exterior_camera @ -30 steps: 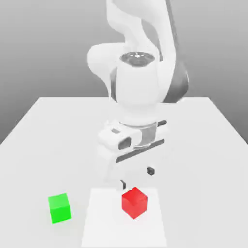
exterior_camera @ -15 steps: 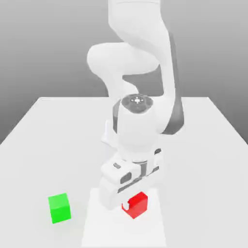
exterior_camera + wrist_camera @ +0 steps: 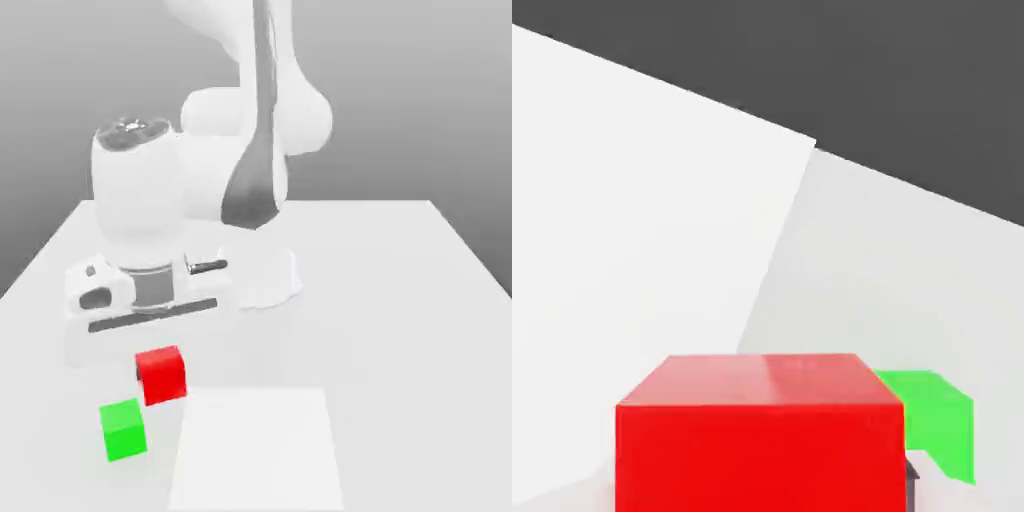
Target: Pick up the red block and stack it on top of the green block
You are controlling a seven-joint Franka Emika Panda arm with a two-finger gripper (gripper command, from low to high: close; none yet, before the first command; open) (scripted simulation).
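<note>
The red block (image 3: 161, 375) hangs off the table under the white hand, with my gripper (image 3: 160, 362) shut on it. It is a small bright-red cube, also seen close up in the hand view (image 3: 757, 432). The green block (image 3: 124, 430) rests on the white table near the front edge, slightly lower than the red block and toward the exterior view's left of it. In the hand view the green block (image 3: 937, 420) peeks out from behind the red cube's edge. The two cubes are apart.
A paler square patch (image 3: 256, 450) lies on the table (image 3: 400, 300), on the exterior view's right of the green block. The arm's bulky white links (image 3: 230, 170) rise over the table's middle and back.
The gripper came down around the red block on the pale patch and shut on it. It then lifted the block and carried it toward the exterior view's left, close to the green block.
</note>
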